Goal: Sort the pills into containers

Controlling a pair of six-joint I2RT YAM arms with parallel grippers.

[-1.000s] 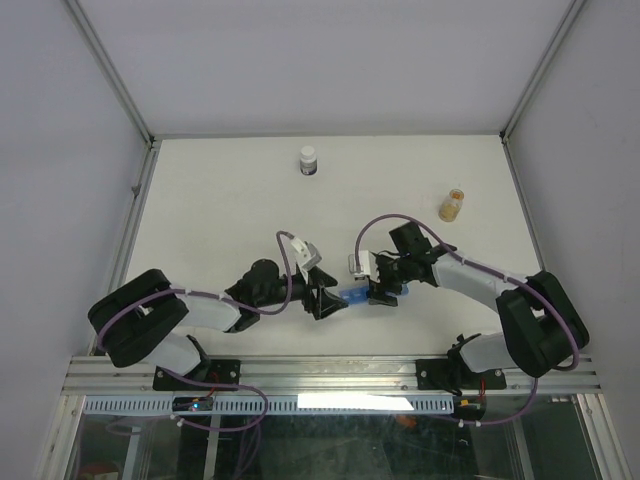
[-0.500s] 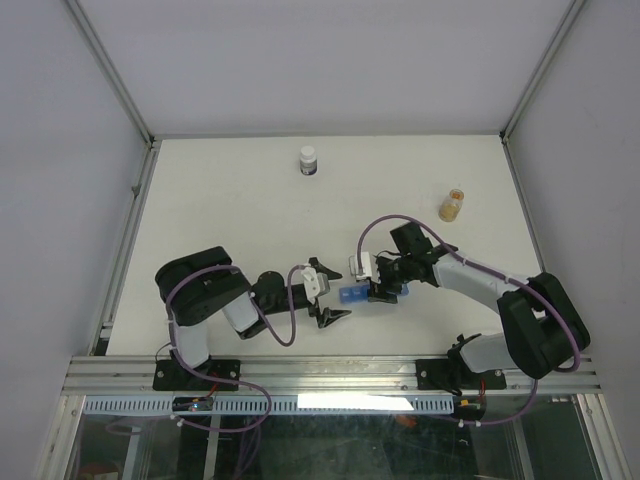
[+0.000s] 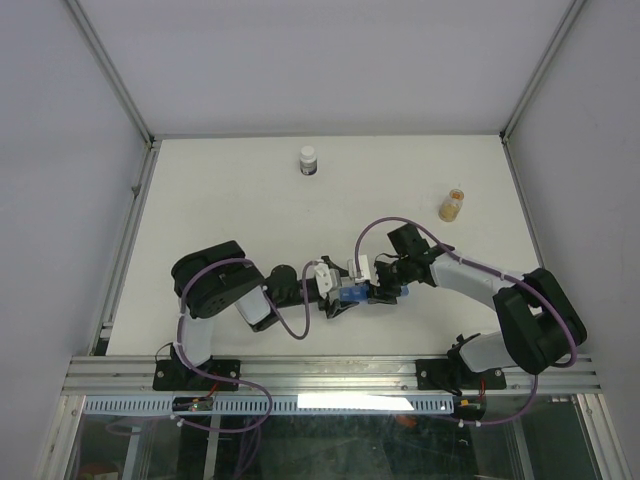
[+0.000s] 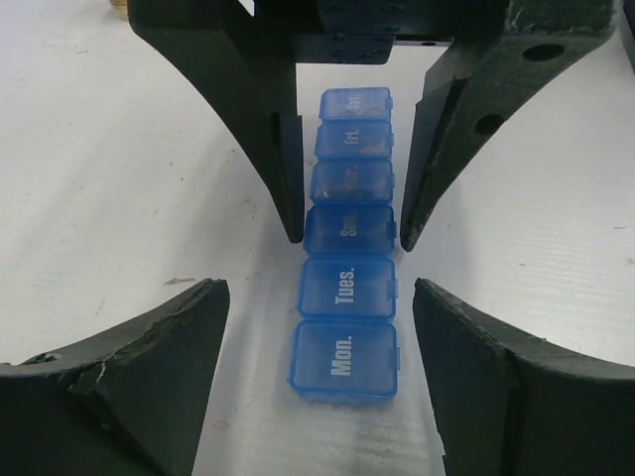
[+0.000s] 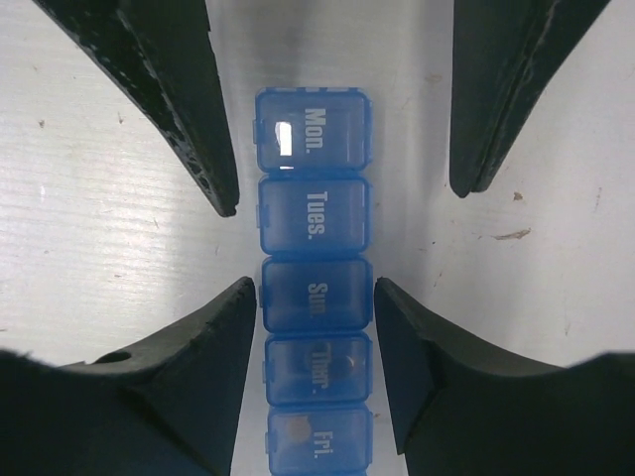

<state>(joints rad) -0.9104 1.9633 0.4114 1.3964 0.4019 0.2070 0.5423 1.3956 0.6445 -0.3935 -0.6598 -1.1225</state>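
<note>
Straddling the blue pill-organiser strip (image 5: 313, 223) from opposite ends, both hands seem set to steady it on the tabletop (image 4: 109, 169). The right hand (image 5: 316, 294) hugs its sides; a firm clamp cannot be told. The left hand (image 4: 317, 297) stands wide apart around the Monday end, having returned after drawing back.

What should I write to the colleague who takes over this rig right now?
Left gripper: open, astride the Mon-Tues end of the strip, touching nothing.
Right gripper: hugs both sides of the Sun cell; firm grip unclear.
Strip: flat on the table, visible lids shut.
Done: pills show through the Thur and Fri lids.
To do: Mon and Tues look empty; open and fill them.
</note>
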